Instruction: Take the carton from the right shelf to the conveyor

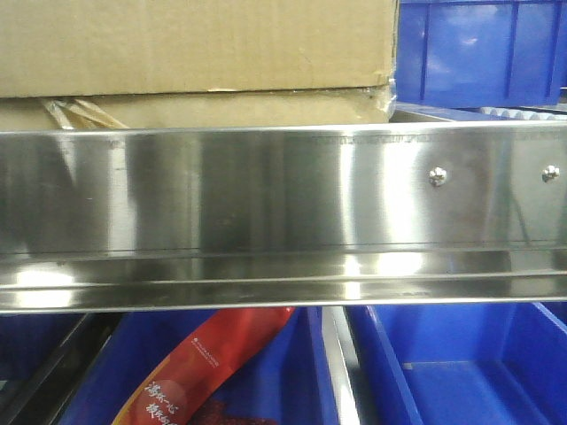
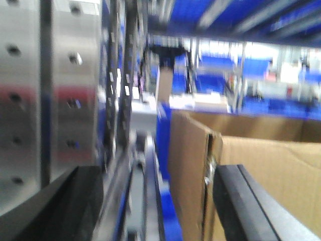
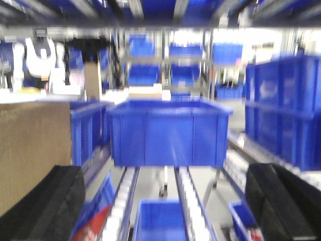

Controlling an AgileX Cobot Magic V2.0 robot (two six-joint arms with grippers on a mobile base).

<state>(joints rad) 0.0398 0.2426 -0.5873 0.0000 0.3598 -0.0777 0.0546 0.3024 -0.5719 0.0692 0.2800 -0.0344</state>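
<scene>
Left gripper (image 2: 155, 211): jaws wide, nothing clamped. The near corner of the carton (image 2: 190, 165) stands between the pads, tight against the pad on the picture's right. Too blurred to tell whether it touches.

Right gripper (image 3: 163, 201): jaws also wide, with open air between the pads. The carton's side face shows at the left edge of that view, outside the jaws. A blue bin (image 3: 170, 133) sits straight ahead on the rollers.

Front view: carton sits on the upper level of the right shelf (image 1: 266, 195), behind the mirror-finish rail and left of the two screw heads (image 1: 437, 177). Yellowish tape strips (image 1: 71, 113) lie at its lower left. Another bin (image 1: 478, 49) stands just beside its right corner.

Progress, my read: approach only. The arms flank the carton but there's no squeeze and no lift. Left to do: close in on both sides, pull it clear over the rail, carry it and set it down. The conveyor is in no view.

Writing: none visible on the carton. A red packet (image 1: 213, 363) in the lower bin carries white Chinese characters and a small logo line, not legible at this angle. Nothing readable in the wrist views.
</scene>
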